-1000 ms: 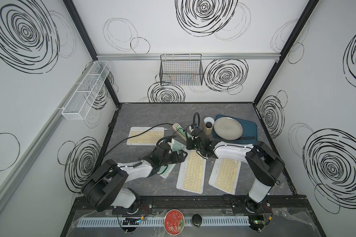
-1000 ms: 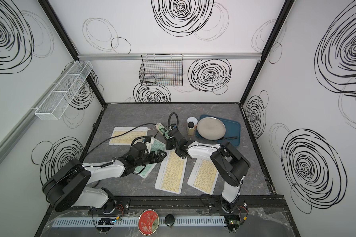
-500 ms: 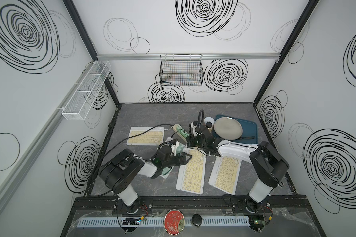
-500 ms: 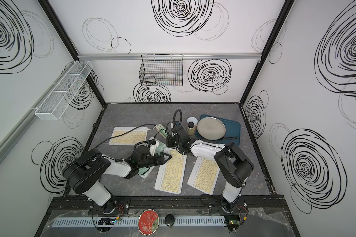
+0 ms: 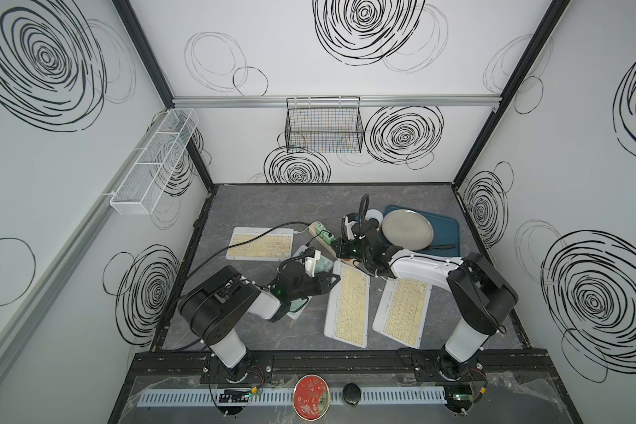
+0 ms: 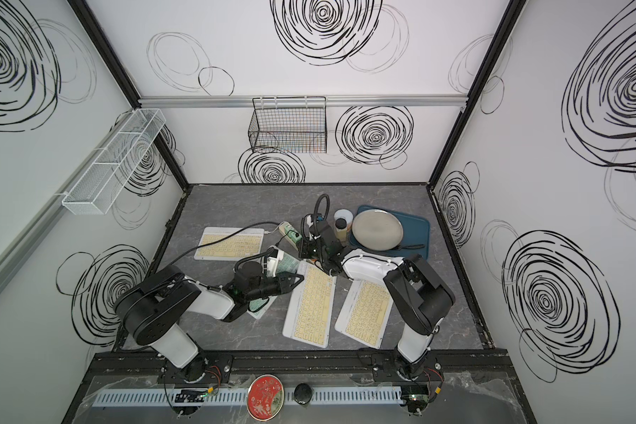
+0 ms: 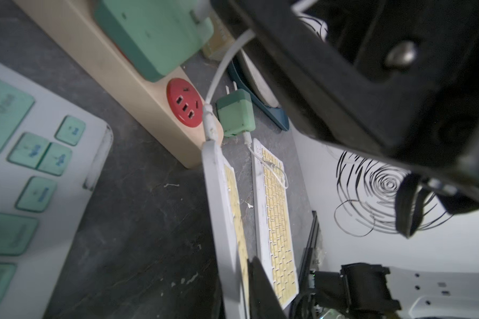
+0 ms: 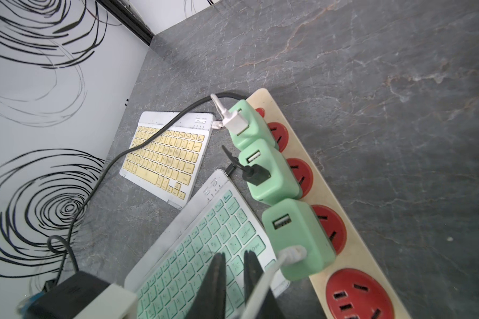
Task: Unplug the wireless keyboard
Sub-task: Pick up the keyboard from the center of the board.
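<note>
The middle white keyboard with yellow keys (image 5: 347,304) (image 6: 311,304) is tilted, one long edge lifted off the table. A white cable plug (image 7: 209,124) sits in its far end. My left gripper (image 5: 333,282) (image 7: 241,276) is shut on that keyboard's long edge (image 7: 224,207) near the corner. The cable runs up to a green charger (image 8: 296,237) on the power strip (image 8: 296,154) (image 5: 318,233). Over the green-keyed keyboard (image 8: 205,237), beside that charger, my right gripper (image 8: 234,279) (image 5: 342,253) stands slightly open. Nothing is between its fingers, and the white cable (image 8: 257,290) rests against the outside of one finger.
Two more yellow-keyed keyboards lie at the right (image 5: 402,308) and far left (image 5: 261,244). A loose green charger (image 7: 234,114) lies on the table by the strip's end. A metal plate (image 5: 407,229) sits on a blue tray (image 5: 447,227). A black cable (image 5: 235,249) crosses the far keyboard.
My left gripper has moved right to the middle keyboard and closed on its edge. My right gripper has risen and opened a little.
</note>
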You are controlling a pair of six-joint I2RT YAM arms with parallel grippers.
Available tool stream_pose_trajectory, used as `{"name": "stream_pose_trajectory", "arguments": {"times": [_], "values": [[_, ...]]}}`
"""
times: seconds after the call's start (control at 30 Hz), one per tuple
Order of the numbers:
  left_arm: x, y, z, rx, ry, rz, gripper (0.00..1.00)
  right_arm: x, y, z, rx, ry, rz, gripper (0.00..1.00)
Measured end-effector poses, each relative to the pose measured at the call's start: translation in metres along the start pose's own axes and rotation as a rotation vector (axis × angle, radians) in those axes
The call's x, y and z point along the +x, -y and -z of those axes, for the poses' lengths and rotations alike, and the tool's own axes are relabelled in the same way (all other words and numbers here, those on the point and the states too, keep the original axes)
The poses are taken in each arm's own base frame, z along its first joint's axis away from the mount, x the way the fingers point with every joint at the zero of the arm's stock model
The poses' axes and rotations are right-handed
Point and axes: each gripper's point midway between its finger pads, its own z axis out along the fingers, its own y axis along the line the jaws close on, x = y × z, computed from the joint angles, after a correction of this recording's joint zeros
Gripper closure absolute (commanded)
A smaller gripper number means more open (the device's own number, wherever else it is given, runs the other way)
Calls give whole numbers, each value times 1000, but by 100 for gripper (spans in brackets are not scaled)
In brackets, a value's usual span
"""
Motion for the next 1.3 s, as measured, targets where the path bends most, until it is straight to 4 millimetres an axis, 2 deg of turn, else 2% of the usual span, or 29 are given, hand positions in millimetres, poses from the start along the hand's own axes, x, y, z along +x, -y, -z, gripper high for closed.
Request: {"name": "stream_pose_trajectory", "arguments": {"times": [0.1,0.23,0.33,0.47,0.6,0.77,1.03,1.17,1.3], "values": [[-2,5,2,10,2,6,95,-3,0,2,-3,11,-4,52],[-4,10,4,21,8,0,100,-3,6,10,3,18,-21,37],[-6,13,6,24,13,-8,100,-1,21,19,26,24,-47,26],[-12,15,12,11,26,-27,100,6,42,34,50,29,-82,17],[-15,22,20,5,32,-68,100,7,44,49,5,52,-105,17],[-23,32,29,9,63,-121,100,5,21,61,-143,81,-125,18],[-26,31,33,18,55,-112,100,-7,-22,67,-369,115,-150,24],[-25,33,32,38,47,-100,100,-4,-41,69,-422,111,-131,26],[-23,33,33,48,43,-96,100,-4,-43,68,-422,117,-129,26]]}}
